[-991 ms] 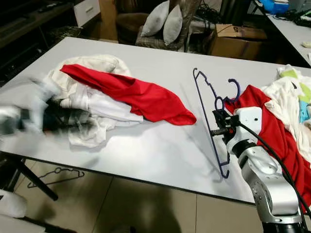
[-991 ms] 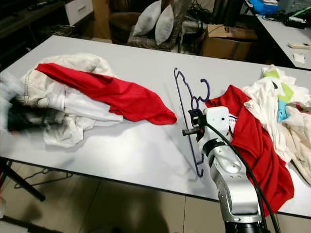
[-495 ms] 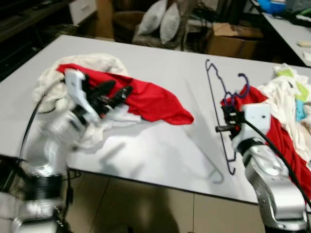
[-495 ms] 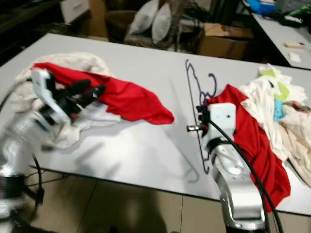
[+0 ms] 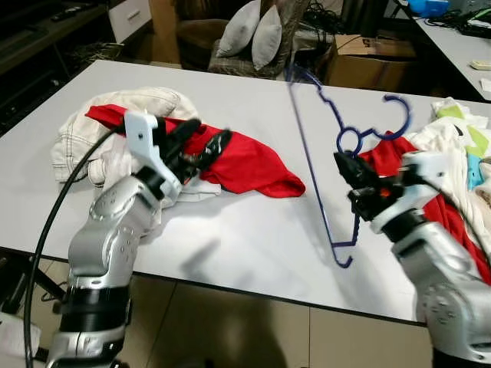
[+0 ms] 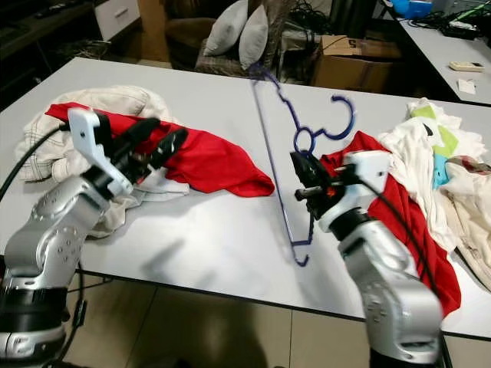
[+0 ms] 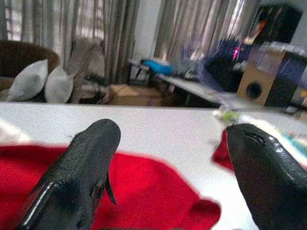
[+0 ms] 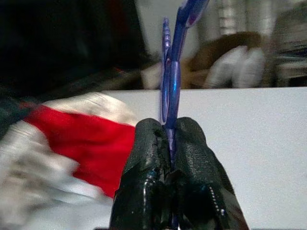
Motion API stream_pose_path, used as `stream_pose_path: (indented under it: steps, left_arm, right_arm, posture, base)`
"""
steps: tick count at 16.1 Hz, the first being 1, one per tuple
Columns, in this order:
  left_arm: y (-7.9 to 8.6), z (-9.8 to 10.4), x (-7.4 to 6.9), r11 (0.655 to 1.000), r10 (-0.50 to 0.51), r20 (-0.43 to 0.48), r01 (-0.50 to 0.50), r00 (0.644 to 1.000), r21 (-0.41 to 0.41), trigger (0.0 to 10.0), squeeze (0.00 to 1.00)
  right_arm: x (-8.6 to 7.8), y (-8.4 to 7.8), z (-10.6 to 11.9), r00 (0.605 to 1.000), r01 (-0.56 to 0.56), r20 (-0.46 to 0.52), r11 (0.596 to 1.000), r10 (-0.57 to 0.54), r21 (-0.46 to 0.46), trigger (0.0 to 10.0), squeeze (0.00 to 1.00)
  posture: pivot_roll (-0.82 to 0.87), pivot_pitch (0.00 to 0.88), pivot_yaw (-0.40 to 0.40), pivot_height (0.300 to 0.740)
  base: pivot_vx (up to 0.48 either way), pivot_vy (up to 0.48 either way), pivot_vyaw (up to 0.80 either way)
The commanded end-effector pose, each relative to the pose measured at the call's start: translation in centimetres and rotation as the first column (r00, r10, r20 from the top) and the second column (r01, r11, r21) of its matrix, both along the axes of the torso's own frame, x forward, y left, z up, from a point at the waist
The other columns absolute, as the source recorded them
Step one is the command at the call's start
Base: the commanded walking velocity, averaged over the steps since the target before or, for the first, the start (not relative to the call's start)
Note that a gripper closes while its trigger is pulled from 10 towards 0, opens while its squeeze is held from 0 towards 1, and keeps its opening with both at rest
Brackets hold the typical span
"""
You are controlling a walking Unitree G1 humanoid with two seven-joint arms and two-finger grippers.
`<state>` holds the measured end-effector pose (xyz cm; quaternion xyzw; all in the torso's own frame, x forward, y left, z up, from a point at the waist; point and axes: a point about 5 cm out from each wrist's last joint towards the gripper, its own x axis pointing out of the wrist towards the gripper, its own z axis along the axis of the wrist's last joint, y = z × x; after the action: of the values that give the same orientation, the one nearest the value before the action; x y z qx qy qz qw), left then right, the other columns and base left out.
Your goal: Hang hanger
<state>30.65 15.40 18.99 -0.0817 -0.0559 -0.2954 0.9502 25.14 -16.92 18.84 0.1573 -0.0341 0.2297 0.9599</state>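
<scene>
A blue plastic hanger [image 5: 322, 138] hangs tilted in the air above the white table [image 5: 253, 230], its hook [image 5: 391, 119] up and to the right. My right gripper [image 5: 354, 178] is shut on the hanger [image 8: 170, 76] just below the hook's neck. A red garment [image 5: 245, 161] lies spread over a pile of white clothes [image 5: 100, 130] on the table's left half. My left gripper [image 5: 201, 142] hovers open just above that red garment [image 7: 144, 191], its two fingers [image 7: 81, 167] wide apart with nothing between them.
More clothes, red [image 5: 460, 230] and white [image 5: 460, 146], are heaped at the table's right end behind my right arm. A cardboard box [image 5: 372, 65] and an armchair with grey cushions [image 5: 249, 34] stand past the far edge. Another table [image 5: 460, 38] runs at the back right.
My right gripper has lifted the hanger higher above the table. My left arm has swung up and reached over the red garment with its fingers spread.
</scene>
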Motion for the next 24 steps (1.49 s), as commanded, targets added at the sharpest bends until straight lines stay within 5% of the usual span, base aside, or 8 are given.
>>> stream_pose_path:
  steps: [1, 4, 6, 8, 12, 19, 21, 24]
  left_arm:
    - [0.4, -0.9, -0.2, 0.999, 0.007, -0.004, -0.007, 1.0, 0.053, 10.0, 0.0]
    - [1.3, -1.7, -0.7, 0.996, 0.018, -0.02, -0.016, 1.0, 0.092, 10.0, 0.0]
    - [1.1, -2.1, -1.0, 0.992, 0.028, -0.021, -0.025, 0.999, 0.12, 10.0, 0.0]
    - [0.4, -3.1, -1.2, 0.988, 0.051, -0.03, -0.046, 0.998, 0.144, 10.0, 0.0]
    - [-0.5, -4.7, -1.5, 0.982, 0.091, -0.044, -0.083, 0.995, 0.17, 10.0, 0.0]
    - [-0.6, -4.9, -0.8, 0.964, 0.2, -0.012, -0.194, 0.98, 0.183, 10.0, 0.0]
    - [-0.7, -5.0, -0.5, 0.96, 0.207, -0.008, -0.202, 0.978, 0.194, 10.0, 0.0]
    - [-0.9, -5.2, -0.2, 0.96, 0.194, -0.027, -0.184, 0.981, 0.212, 10.0, 0.0]
  right_arm:
    - [-0.9, -0.5, 1.0, 0.995, -0.093, 0.034, 0.989, 0.09, 0.113, 10.0, 0.0]
    - [-2.3, -1.0, 1.9, 0.976, -0.21, 0.094, 0.956, 0.195, 0.205, 10.0, 0.0]
    - [-2.1, -1.3, 1.4, 0.991, -0.128, 0.043, 0.989, 0.126, 0.076, 10.0, 0.0]
    - [-1.3, -1.9, -0.7, 0.989, 0.103, -0.08, 0.969, -0.124, -0.222, 10.0, 0.0]
    - [-1.6, -2.0, -1.5, 0.92, 0.367, -0.046, 0.898, -0.388, -0.245, 10.0, 0.0]
    - [-0.2, -0.7, -0.8, 0.909, 0.405, 0.072, 0.827, -0.411, -0.389, 10.0, 0.0]
    - [-0.2, -1.1, -1.8, 0.889, 0.436, 0.093, 0.769, -0.447, -0.469, 10.0, 0.0]
    - [-0.4, -0.9, -2.2, 0.887, 0.437, 0.066, 0.784, -0.457, -0.44, 10.0, 0.0]
  posture:
    - [-0.02, 0.0, 0.039, 0.74]
    - [-0.02, 0.0, 0.033, 0.74]
    - [-0.02, 0.0, 0.029, 0.74]
    - [-0.02, 0.0, 0.029, 0.74]
    - [-0.03, 0.0, 0.019, 0.74]
    - [-0.02, 0.0, -0.012, 0.74]
    - [-0.03, 0.0, 0.005, 0.74]
    - [-0.04, 0.0, 0.023, 0.74]
  base:
    - [0.0, 0.0, 0.0]
    - [0.0, 0.0, 0.0]
    - [0.0, 0.0, 0.0]
    - [0.0, 0.0, 0.0]
    - [0.0, -0.257, 0.0]
    - [0.0, -0.363, 0.0]
    - [0.0, -0.366, 0.0]
    - [0.0, -0.245, 0.0]
